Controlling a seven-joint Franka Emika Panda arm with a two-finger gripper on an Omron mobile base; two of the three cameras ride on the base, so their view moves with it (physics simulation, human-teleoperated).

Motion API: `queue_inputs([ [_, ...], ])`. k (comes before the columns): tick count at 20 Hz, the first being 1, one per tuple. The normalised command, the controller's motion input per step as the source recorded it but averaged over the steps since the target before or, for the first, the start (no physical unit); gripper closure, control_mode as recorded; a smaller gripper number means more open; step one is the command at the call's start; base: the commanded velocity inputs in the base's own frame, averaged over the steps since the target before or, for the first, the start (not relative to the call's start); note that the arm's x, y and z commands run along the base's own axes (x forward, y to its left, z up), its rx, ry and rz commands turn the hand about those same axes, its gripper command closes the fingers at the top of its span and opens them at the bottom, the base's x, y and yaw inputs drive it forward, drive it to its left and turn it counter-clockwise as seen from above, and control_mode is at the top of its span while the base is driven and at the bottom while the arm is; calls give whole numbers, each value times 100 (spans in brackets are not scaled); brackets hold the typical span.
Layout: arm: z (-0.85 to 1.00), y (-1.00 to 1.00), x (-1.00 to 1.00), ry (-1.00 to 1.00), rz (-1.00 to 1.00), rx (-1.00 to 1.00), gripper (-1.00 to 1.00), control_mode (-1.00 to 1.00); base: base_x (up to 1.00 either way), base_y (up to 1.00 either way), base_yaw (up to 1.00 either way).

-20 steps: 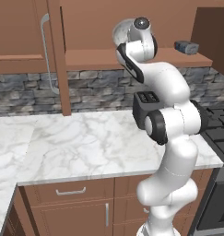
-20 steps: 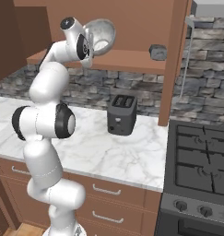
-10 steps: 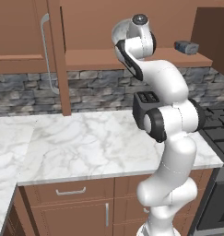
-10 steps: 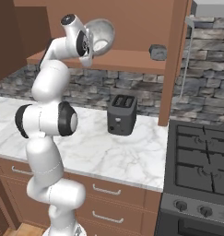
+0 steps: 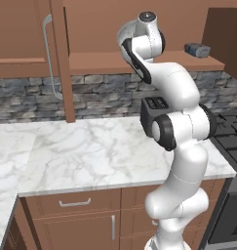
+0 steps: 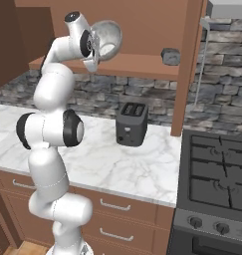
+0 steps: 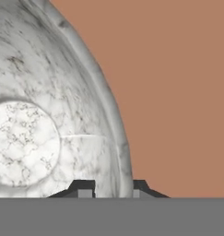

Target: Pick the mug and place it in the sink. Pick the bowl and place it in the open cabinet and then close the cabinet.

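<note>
Hand view gives us the closest look: the end effector (image 7: 109, 190) is clamped on the rim of the bowl (image 7: 44, 115), one fingertip inside the rim and one outside, with the bowl's speckled inner wall and flat round bottom facing us and the reddish-brown cabinet (image 7: 178, 92) wood behind it.

From the right base view we see the bowl (image 6: 106, 41) held on its side, raised just above the cabinet's inner shelf (image 6: 127, 63), its opening turned toward the arm. A small dark-grey block (image 6: 171, 56) sits on that same shelf, well to the side of the bowl. Below the shelf, a dark toaster (image 6: 132, 123) stands on the marble desk (image 6: 92, 154), near the stone backsplash. A black stove (image 6: 217, 174) adjoins the desk beside the toaster.
</note>
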Motion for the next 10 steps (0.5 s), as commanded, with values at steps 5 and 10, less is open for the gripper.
queue_inputs([
  [5,16,24,-1,7,0,0,100,-100,0,0,0],
  [10,32,36,-22,10,0,0,100,-100,0,0,0],
])
